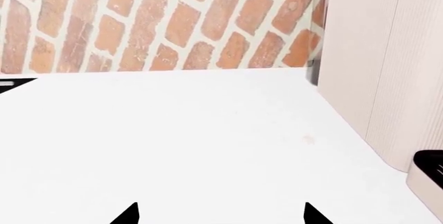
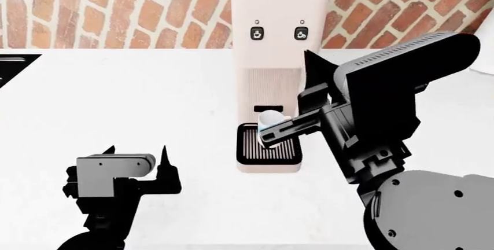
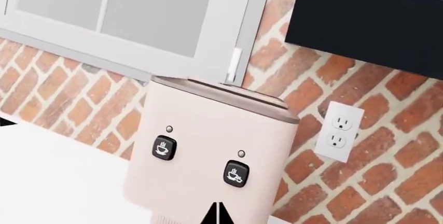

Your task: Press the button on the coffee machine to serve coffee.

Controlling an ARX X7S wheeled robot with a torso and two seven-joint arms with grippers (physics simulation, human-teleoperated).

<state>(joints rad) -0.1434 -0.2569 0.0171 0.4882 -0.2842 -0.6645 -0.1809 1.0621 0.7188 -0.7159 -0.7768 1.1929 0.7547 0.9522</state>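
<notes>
The pale pinkish-beige coffee machine stands at the back middle of the white counter. It has two small black icon buttons on its head and a black slotted drip tray at its foot. A white cup sits on the tray, partly hidden by my right arm. My right gripper is shut and empty, with its tips just right of the machine's body, below the right button. In the right wrist view its tips lie below the right button. My left gripper is open and empty, low at the front left.
A brick wall runs behind the counter. A wall outlet and a window are near the machine. A black object lies at the far left edge. The left wrist view shows the machine's side.
</notes>
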